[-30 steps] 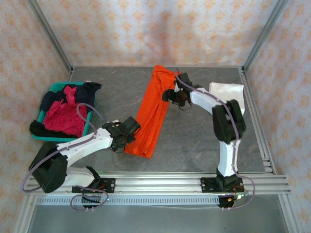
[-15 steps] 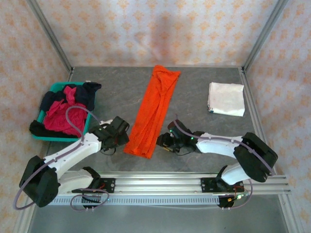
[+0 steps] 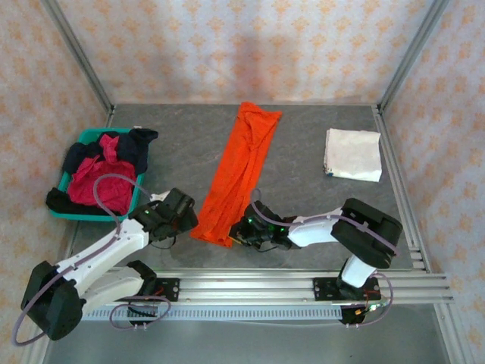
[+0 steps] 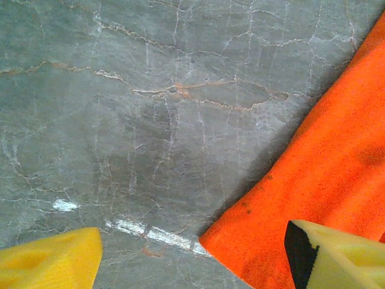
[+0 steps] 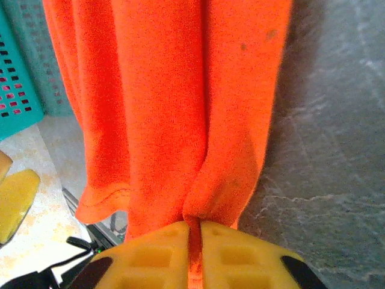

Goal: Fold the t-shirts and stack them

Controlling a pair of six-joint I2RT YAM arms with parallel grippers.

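Note:
An orange t-shirt (image 3: 241,173) lies folded into a long strip down the middle of the table. My right gripper (image 3: 238,234) is shut on its near right corner, and in the right wrist view a pinch of orange cloth (image 5: 194,241) sits between the yellow fingers (image 5: 237,256). My left gripper (image 3: 182,214) stands open just left of the strip's near left corner (image 4: 240,232); one finger (image 4: 51,262) is over bare table, the other finger (image 4: 337,256) over the cloth. A white t-shirt (image 3: 353,154) lies folded at the right. Crimson-pink (image 3: 98,182) and dark shirts (image 3: 136,144) fill the basket.
The teal basket (image 3: 68,212) stands at the left edge. A metal rail (image 3: 250,287) runs along the near edge. Grey marbled tabletop (image 3: 311,189) lies between the orange strip and the white shirt. Frame posts rise at the back corners.
My right arm swung from the strip's far end down to its near right corner and shut on the cloth. My left gripper slid a little left and nearer, off the cloth edge.

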